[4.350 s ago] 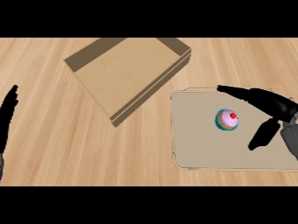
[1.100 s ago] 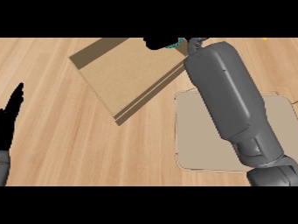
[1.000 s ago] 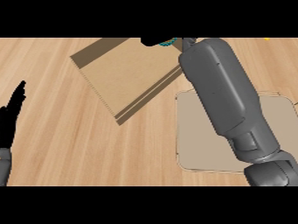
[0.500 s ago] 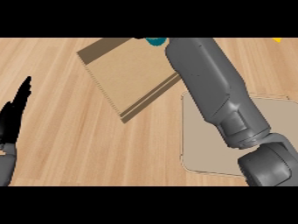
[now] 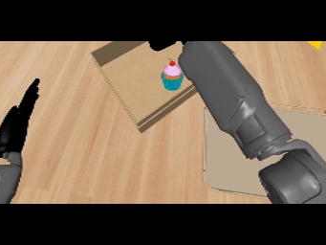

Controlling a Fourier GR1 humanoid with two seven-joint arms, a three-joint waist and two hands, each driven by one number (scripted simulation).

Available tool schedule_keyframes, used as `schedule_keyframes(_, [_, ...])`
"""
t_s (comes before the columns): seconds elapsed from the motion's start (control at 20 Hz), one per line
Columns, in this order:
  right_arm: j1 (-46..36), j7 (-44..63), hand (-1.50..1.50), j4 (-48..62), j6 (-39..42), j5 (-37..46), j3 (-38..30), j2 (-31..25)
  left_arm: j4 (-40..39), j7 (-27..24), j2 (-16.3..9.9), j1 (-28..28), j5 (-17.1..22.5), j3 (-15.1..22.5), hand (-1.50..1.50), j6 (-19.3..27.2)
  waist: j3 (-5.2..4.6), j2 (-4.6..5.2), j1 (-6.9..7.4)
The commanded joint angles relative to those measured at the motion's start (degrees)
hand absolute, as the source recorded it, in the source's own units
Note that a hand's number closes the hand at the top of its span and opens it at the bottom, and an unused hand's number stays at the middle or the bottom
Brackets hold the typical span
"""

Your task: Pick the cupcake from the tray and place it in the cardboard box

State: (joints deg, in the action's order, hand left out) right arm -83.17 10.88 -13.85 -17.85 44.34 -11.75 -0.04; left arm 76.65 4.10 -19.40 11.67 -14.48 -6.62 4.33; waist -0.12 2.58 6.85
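While the left hand (image 5: 16, 125) rests near the view's left edge, fingers straight and pointing up, holding nothing and well apart from the work, all activity sits to its right. Cardboard box (image 5: 134, 79): lies on the wooden counter (image 5: 73, 158) at an angle, its near wall toward the tray, interior floor showing. Cupcake (image 5: 171, 77): upright over the box, teal wrapper, pink icing, red cherry on top, falling above the box floor toward the right-hand side, just beside the grey forearm. Right forearm (image 5: 225, 95): stretched from the lower right diagonally up over the box's right part. Right hand (image 5: 162, 45): only a small black part shows at the upper edge of the scene, above the cupcake and apart from it; whether its fingers are spread or curled I cannot tell, though nothing of it wraps the cupcake. Tray (image 5: 313, 129): beige, at the right, partly covered by the arm, no cupcake on its visible surface. Judgement: the placing step looks essentially complete, with the cupcake let go and still falling into the box. Next move, as I read it: lift the right hand straight up and draw the arm back toward the tray side, keeping the forearm from brushing the cupcake, which is close enough to be tipped.
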Motion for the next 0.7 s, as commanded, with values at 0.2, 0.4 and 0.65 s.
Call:
schedule_keyframes(0.2, [-1.0,-1.3,-1.5,3.2,-1.4,-3.3,-3.5,0.0,0.0,0.7,-0.1,1.8,0.1,0.1,0.0,-0.6,0.04,0.67,0.95])
schedule_keyframes(0.4, [-0.7,-6.2,-1.5,2.7,-5.4,-4.9,-4.2,0.0,-1.1,-0.6,-1.0,1.9,0.2,-0.3,0.0,-1.3,0.01,0.51,1.38])
schedule_keyframes(0.65, [1.2,-13.5,-1.5,-0.6,-10.7,-8.3,-8.1,0.0,-0.6,0.6,0.7,1.3,-1.5,0.6,0.0,1.0,0.13,0.11,-0.37])
